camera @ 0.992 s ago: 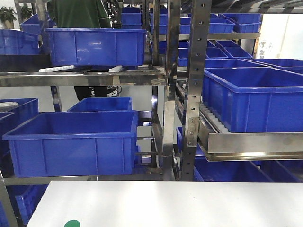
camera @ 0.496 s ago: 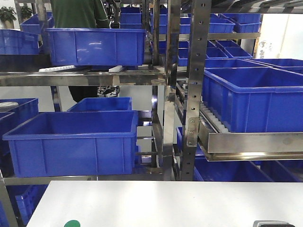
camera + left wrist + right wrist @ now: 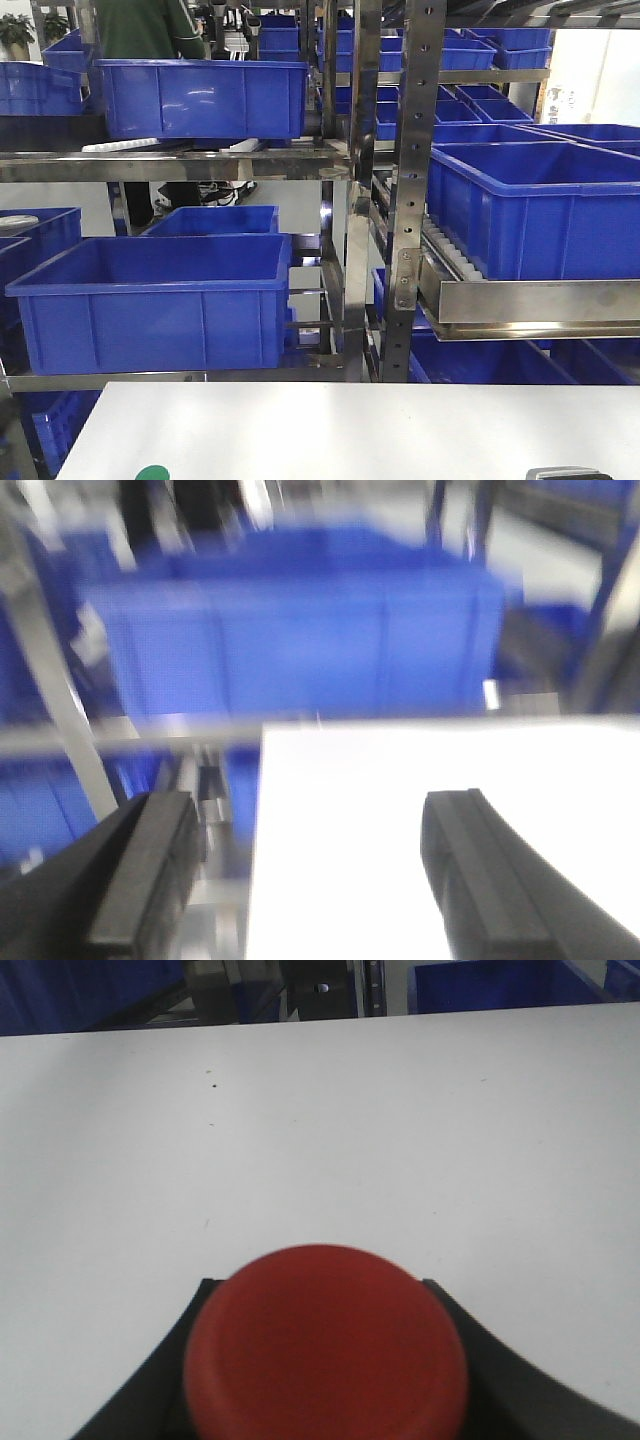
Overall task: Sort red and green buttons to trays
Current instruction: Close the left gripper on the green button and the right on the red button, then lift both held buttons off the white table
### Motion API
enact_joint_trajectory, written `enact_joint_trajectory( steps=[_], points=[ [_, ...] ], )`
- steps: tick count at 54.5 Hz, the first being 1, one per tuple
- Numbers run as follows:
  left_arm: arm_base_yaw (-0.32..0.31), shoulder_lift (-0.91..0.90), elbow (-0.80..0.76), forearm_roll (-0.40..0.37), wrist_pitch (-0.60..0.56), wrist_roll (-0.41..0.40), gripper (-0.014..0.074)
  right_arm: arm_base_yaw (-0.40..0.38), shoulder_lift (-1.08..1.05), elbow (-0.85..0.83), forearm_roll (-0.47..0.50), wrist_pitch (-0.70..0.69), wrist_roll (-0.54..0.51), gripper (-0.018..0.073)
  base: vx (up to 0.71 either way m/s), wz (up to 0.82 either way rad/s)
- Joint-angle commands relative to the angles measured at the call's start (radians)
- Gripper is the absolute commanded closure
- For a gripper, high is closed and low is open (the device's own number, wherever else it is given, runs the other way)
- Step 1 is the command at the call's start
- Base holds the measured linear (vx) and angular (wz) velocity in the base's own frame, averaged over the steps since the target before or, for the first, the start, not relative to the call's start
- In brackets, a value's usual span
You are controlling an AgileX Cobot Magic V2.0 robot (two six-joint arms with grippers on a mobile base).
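The red button [image 3: 325, 1345] fills the bottom of the right wrist view, its round red cap toward the camera. My right gripper [image 3: 320, 1290] is shut on it, with black fingers [image 3: 150, 1400] on both sides, above the white table [image 3: 320, 1120]. My left gripper [image 3: 310, 870] is open and holds nothing; it hangs over the table's left edge, and that view is blurred. A small round green cap [image 3: 152, 473], by its look the green button, peeks in at the bottom edge of the front view. The trays are out of view.
Steel racks [image 3: 410, 190] with deep blue crates [image 3: 150, 300] stand right behind the table's far edge [image 3: 350, 385]. A grey part of an arm [image 3: 565, 472] shows at the bottom right. A person in green [image 3: 140, 30] stands behind the racks.
A grey arm part came into the front view at the bottom right and then shifted slightly left. The person behind the racks moved left. The green cap stayed put.
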Motion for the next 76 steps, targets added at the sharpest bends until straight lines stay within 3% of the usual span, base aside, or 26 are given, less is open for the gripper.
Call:
enact_joint_trajectory(
  steps=[1,17,30,36,53,76],
  points=[
    [-0.038,0.101,-0.033,0.023,-0.1,0.0,0.0011,-0.006,-0.037,-0.013,-0.017,-0.197,0.0,0.0566,0.0,0.0],
    [-0.102,0.481,-0.033,0.041,-0.214,-0.062,0.0011,-0.009,-0.037,-0.013,-0.005,-0.196,0.0,0.0567,0.0,0.0],
    [-0.152,0.603,-0.033,0.164,-0.379,-0.106,0.0011,-0.009,-0.037,-0.013,0.015,-0.185,0.0,0.0567,0.0,0.0],
    [-0.156,0.642,-0.033,0.174,-0.442,-0.159,0.0011,-0.009,-0.037,-0.013,0.018,-0.185,0.0,0.0567,0.0,0.0],
    [-0.156,0.727,-0.034,0.176,-0.617,-0.161,0.0011,-0.009,-0.037,-0.013,0.018,-0.185,0.0,0.0567,0.0,0.0],
    [-0.156,0.954,-0.034,0.162,-1.066,-0.159,0.0038,-0.009,-0.037,-0.013,0.019,-0.193,0.0,0.0567,0.0,0.0]
  ],
)
